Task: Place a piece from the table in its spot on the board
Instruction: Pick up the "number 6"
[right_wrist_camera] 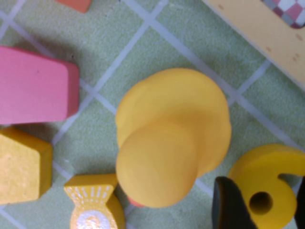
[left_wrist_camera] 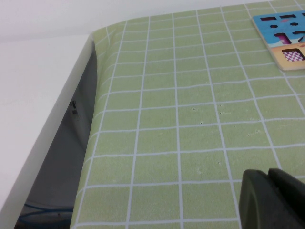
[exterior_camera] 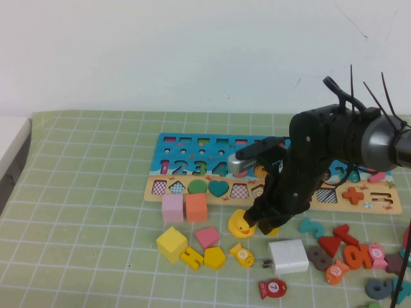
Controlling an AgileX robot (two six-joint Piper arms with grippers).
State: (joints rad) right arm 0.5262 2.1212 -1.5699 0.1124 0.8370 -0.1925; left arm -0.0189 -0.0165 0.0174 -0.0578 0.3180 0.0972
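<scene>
The yellow numeral "6" [right_wrist_camera: 267, 191] lies flat on the green gridded table [right_wrist_camera: 157, 62], close beside the yellow rubber duck [right_wrist_camera: 171, 133]. My right gripper [right_wrist_camera: 265, 210] is open and low over it, with one dark finger [right_wrist_camera: 231, 207] at the piece's edge nearest the duck and the other at the picture's border. In the high view the right gripper [exterior_camera: 268, 226] is just in front of the board [exterior_camera: 168, 144], and only a sliver of the 6 [exterior_camera: 274, 231] shows. My left gripper [left_wrist_camera: 269, 198] is shut and empty over bare mat near the table's left edge.
A pink block [right_wrist_camera: 33, 90], a yellow pentagon [right_wrist_camera: 21, 164] and a small fish piece [right_wrist_camera: 93, 205] lie near the duck. In the high view a white charger [exterior_camera: 288, 255] and several loose numerals [exterior_camera: 350, 253] lie to the right, and pink and orange cubes [exterior_camera: 185, 206] stand to the left.
</scene>
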